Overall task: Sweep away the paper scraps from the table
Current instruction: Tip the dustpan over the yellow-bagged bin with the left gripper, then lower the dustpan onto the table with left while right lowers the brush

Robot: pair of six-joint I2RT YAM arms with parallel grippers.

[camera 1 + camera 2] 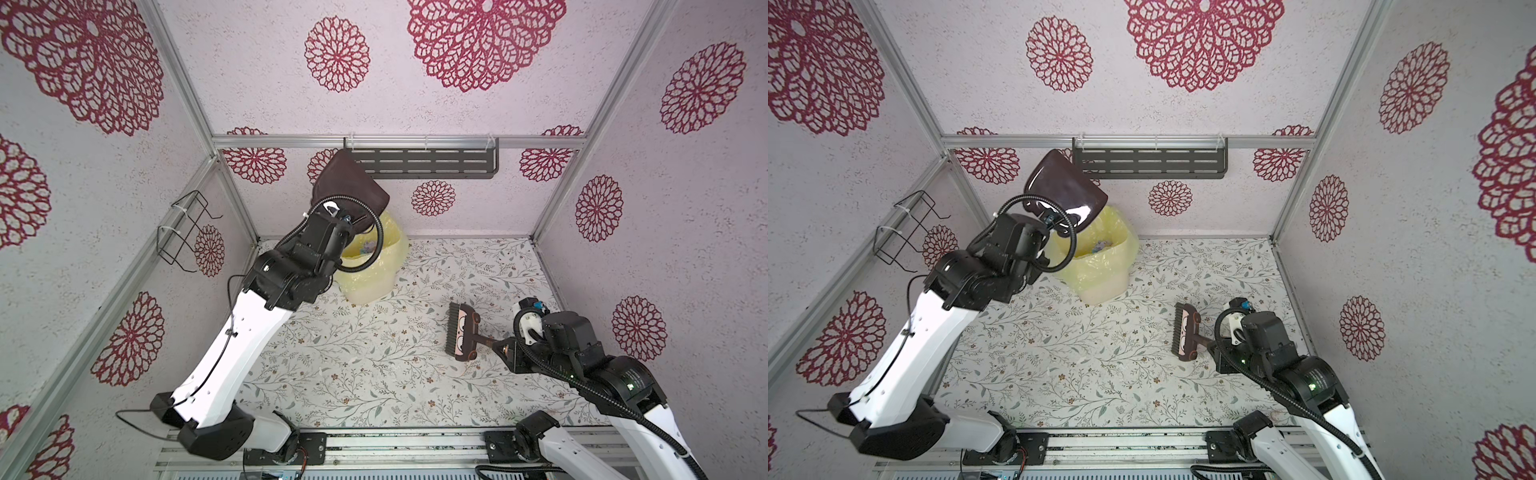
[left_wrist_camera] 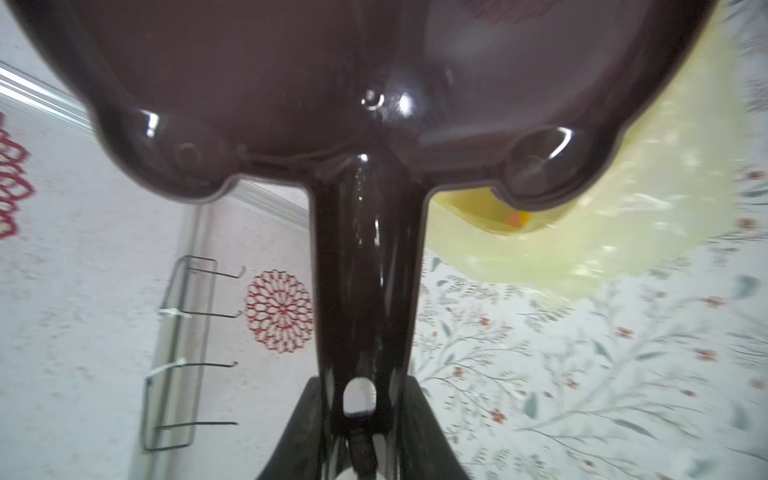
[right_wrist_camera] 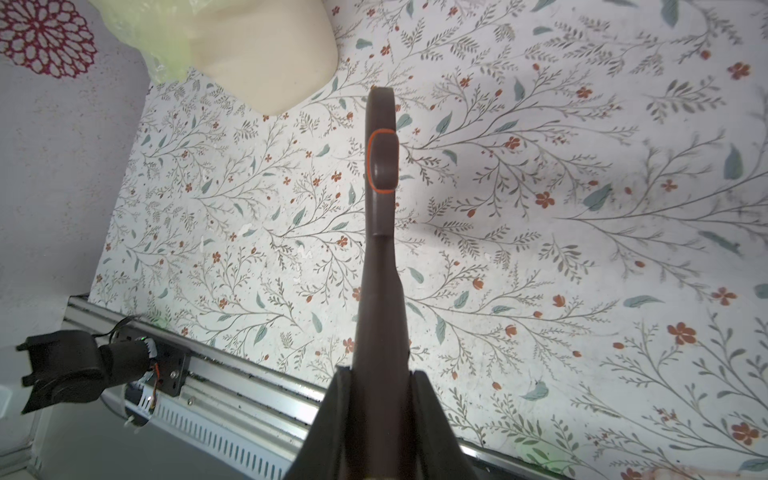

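My left gripper (image 2: 361, 399) is shut on the handle of a glossy brown dustpan (image 1: 349, 183) (image 1: 1063, 183) (image 2: 291, 83). It holds the pan raised and tipped over a bin lined with a yellow bag (image 1: 395, 249) (image 1: 1125, 245) (image 2: 665, 208). Paper scraps (image 1: 1100, 246) (image 1: 368, 249) lie inside the bin, partly hidden by the pan and cable. My right gripper (image 3: 380, 374) (image 1: 505, 349) is shut on the handle of a brown brush (image 1: 461, 332) (image 1: 1185, 332) (image 3: 380, 208) low over the table (image 1: 353, 353) (image 3: 540, 208) at the right. I see no wads on the table.
A black wire rack (image 1: 183, 232) (image 2: 187, 353) hangs on the left wall. A grey slotted shelf (image 1: 424, 162) is fixed to the back wall, close above the dustpan. A metal rail (image 1: 395, 444) with both arm bases runs along the front edge.
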